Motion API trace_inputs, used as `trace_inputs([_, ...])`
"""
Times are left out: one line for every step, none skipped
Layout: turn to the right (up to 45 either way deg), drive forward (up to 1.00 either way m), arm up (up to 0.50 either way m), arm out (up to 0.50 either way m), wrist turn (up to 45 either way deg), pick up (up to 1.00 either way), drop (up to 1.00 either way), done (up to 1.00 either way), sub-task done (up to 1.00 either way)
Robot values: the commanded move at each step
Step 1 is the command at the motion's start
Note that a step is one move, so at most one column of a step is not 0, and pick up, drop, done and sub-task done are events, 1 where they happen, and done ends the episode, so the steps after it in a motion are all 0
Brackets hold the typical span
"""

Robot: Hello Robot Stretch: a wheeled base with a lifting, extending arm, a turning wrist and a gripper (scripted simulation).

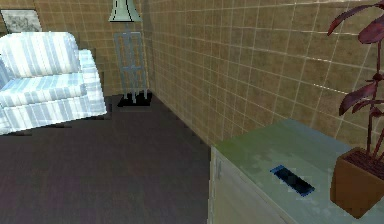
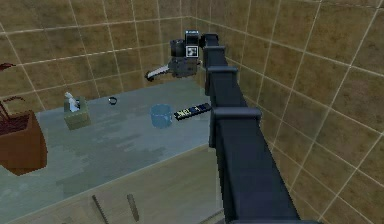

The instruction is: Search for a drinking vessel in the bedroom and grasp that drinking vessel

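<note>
A small pale-blue see-through cup (image 2: 160, 116) stands on the grey-green dresser top (image 2: 110, 150) in the arm side view. The dark arm bar (image 2: 235, 130) rises from the bottom edge to the gripper (image 2: 153, 75), which sits above the cup in the picture. Behind its thin fingers (image 2: 160, 72) there is just bare tiled wall, and the gripper holds nothing. Whether it is over the cup or behind it cannot be told.
On the dresser lie a dark remote (image 2: 192, 110), a tissue box (image 2: 73, 116), a small ring-like thing (image 2: 113, 100) and a potted plant (image 2: 20, 140). The forward view has the dresser (image 1: 260, 160), a striped armchair (image 1: 45, 80), a floor lamp (image 1: 127, 55) and open dark floor (image 1: 110, 160).
</note>
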Motion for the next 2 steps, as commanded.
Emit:
trace_inputs([0.0,0.0,-0.2,0.0,0.0,0.0,0.0,0.0,0.0])
trace_inputs([0.0,0.0,0.0,0.0,0.0,1.0,0.0,0.0,0.0])
